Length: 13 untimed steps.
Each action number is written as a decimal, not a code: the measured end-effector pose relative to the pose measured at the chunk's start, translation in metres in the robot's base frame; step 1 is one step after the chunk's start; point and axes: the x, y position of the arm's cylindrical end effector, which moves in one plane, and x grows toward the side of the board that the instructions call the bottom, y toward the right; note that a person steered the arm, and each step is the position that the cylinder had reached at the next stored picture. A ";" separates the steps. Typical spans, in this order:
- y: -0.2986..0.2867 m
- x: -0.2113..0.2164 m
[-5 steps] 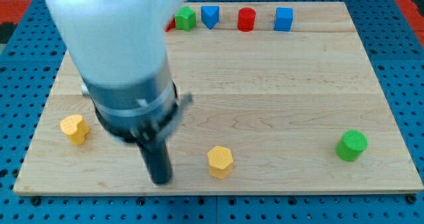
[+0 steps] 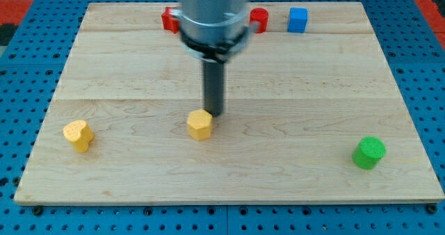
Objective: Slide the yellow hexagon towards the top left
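Wooden board [image 2: 313, 68] on a blue pegboard bench [image 2: 14, 89]; we log from the view's bottom upward. Nearest the bottom edge sits a green cylinder [image 2: 368, 152] at the view's right, well apart from everything else. At the view's left, a yellow heart-like block [image 2: 78, 135] rests near the board's left edge. Between these, left of centre, lies the yellow hexagon [image 2: 199, 124], the block we are to slide. Our tip [image 2: 214, 113] stands just beside the hexagon's upper right corner, touching or nearly so; we cannot tell which. We carry no fingers, only a plain rod, so there is nothing to open or close. We judge this placement awkward for the task: a push towards the top left needs the tip on the hexagon's lower right side, whereas from here a push would send it down and left. We would expect to circle round the block first. Farthest off, along the top edge, a red block [image 2: 169, 18], a red cylinder [image 2: 259, 18] and a blue cube [image 2: 297, 19] line up, partly hidden by the arm's housing [image 2: 212, 12].
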 end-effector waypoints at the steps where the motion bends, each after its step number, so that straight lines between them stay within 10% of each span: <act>1: 0.056 0.057; 4: -0.061 0.016; 5: -0.049 0.060; 7: -0.079 -0.020; 9: -0.078 0.042; 13: -0.185 -0.076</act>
